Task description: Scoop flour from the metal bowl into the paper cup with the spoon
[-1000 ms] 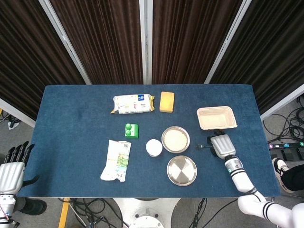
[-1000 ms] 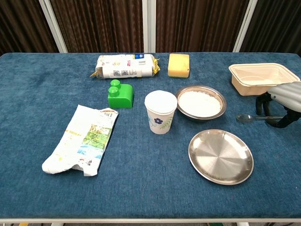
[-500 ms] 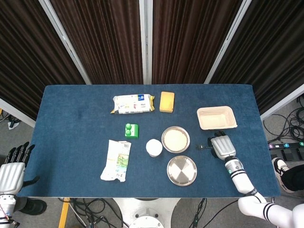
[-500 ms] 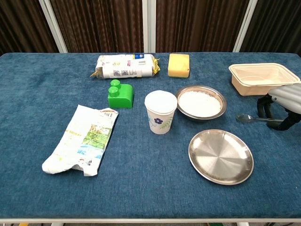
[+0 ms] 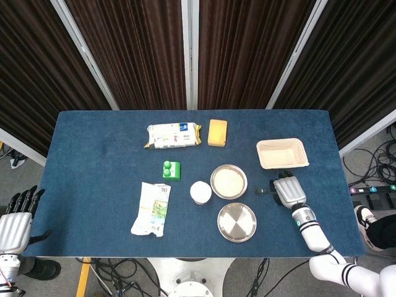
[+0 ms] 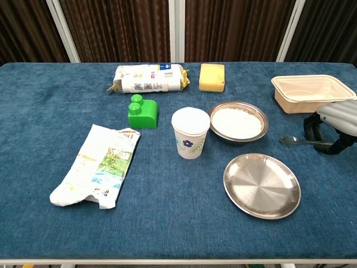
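Near table's right edge — right robot hand (image 6: 333, 124) curled over spoon (image 6: 294, 140) handle, grasp unclear; left robot hand (image 5: 13, 224) spread, off-table.

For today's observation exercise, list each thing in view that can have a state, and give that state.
metal bowl: upright, holds flour
paper cup: upright, inside not visible
spoon: lying on the table, handle at the right hand
metal plate: flat, empty
takeaway tray: open, empty
right hand: fingers curled at the spoon handle, grip unclear
left hand: off the table, holds nothing
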Motion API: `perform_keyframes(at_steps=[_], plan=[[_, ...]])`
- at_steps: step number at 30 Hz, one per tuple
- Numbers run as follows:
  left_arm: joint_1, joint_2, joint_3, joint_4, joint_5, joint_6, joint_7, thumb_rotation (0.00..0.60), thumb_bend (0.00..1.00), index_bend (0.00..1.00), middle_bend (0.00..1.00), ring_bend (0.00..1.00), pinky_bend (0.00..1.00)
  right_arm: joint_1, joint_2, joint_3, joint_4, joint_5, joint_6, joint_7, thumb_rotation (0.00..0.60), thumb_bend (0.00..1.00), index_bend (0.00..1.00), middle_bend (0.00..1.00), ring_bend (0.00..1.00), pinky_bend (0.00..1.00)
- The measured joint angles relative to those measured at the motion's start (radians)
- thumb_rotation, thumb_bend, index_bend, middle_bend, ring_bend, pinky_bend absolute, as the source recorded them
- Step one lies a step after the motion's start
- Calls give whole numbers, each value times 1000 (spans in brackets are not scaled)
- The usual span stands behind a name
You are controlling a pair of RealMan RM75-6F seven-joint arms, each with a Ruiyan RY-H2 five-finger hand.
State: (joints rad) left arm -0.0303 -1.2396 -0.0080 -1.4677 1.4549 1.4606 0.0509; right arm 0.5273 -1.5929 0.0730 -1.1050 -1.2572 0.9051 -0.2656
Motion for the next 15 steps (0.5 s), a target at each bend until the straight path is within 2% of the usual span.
perform_keyframes(at_steps=[8, 15], plan=[[-2, 2, -1, -3, 6, 3, 2, 600, 0, 109, 50, 11, 0, 1, 40, -4, -50, -11, 4, -7, 600, 367, 585, 580, 276, 152], [-3, 7, -4, -8, 14, 12, 6, 600, 0, 109, 50, 10, 0, 3, 169, -16, -205, -30, 13, -66, 600, 369, 591, 590, 276, 152]])
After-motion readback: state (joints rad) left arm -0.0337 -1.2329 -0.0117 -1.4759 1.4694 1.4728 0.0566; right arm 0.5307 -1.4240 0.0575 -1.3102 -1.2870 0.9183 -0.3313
